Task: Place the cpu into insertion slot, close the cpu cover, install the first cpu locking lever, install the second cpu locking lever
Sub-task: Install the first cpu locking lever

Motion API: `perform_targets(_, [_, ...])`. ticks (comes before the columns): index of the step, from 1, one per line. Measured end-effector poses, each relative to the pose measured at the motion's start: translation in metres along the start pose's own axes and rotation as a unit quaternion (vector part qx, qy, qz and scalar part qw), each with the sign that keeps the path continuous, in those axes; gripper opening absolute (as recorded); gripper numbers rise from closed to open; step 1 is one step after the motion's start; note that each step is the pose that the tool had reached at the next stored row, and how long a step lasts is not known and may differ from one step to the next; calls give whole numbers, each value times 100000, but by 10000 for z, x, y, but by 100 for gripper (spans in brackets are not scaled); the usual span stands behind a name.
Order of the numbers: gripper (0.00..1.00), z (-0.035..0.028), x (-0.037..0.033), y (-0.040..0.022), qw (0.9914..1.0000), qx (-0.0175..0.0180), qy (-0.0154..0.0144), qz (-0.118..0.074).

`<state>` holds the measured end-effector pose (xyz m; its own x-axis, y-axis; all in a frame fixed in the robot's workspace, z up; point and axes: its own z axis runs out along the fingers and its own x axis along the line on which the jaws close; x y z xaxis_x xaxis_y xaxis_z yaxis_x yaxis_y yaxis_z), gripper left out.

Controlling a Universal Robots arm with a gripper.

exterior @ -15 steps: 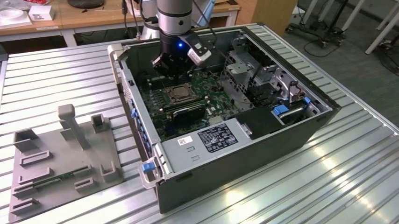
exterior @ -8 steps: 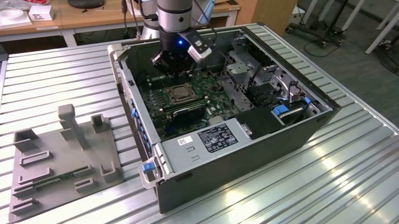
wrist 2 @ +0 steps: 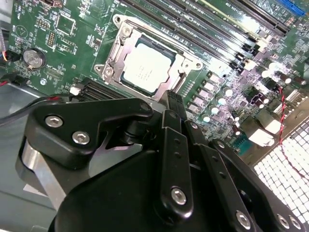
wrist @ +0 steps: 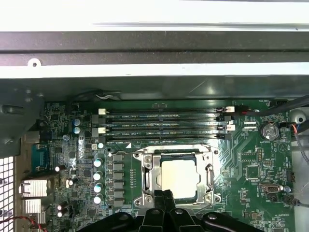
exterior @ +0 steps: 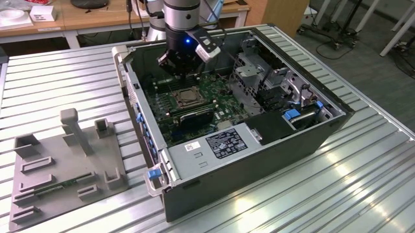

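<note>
Scene: An open black metal computer case [exterior: 259, 160] lies on the ribbed silver counter [exterior: 65, 73], with your arm reaching down into it.
Claw: The black claw [wrist: 164, 194] has its fingers pressed together and grips nothing.
Chip: The pale tan-silver square cpu [wrist: 179, 178] sits in the square, silver-rimmed insertion slot [wrist: 140, 155] on the green circuit board [wrist: 251, 154].
Cover: The thin silvery windowed cpu cover [wrist: 153, 180] appears to lie flat around the chip.
Lever: A slim metal locking lever [wrist: 211, 173] runs along the socket's side; you cannot tell from here whether it is latched.
Position: In both wrist views the claw [wrist 2: 173, 99] hangs at the socket's edge, just beside the chip; whether it touches anything cannot be told.
Step in hand: Likely the lever work.
Advice: Use the joined fingers as one blunt pusher. Bear on the lever's bar alone, stay off the chip and the cover's window, and sweep slowly so the bar does not slip from under the tips.
</note>
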<state>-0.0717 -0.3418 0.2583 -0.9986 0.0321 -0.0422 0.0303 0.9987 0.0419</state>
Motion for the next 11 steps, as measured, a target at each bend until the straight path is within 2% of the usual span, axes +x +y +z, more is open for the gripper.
perform_targets(4, [11,-2,47,-2,100000,12,-38,-1])
perform_targets(11, [11,-8,236,-8,99999,361,-177,-54])
